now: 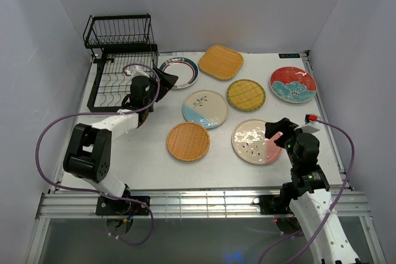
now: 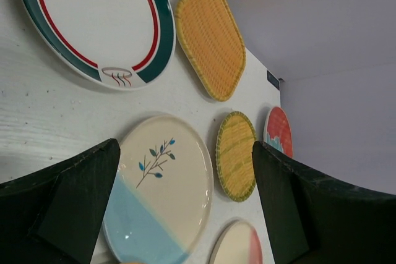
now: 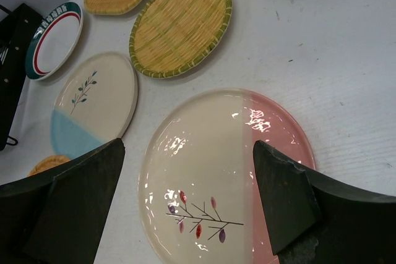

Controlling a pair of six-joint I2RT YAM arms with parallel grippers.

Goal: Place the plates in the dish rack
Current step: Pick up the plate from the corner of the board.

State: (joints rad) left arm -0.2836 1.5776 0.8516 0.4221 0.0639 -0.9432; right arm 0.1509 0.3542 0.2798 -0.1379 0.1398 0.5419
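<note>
All seven plates lie flat on the white table: green-striped, rounded-square woven, yellow woven, red-teal floral, cream-blue, orange woven and cream-pink. The black wire dish rack stands empty at the back left. My left gripper is open and empty beside the rack, above the table between the green-striped plate and the cream-blue plate. My right gripper is open and empty over the cream-pink plate.
White walls close in the back and both sides. Purple cables loop beside each arm. A metal rail runs along the table's near edge. A small red cable plug sits at my right wrist.
</note>
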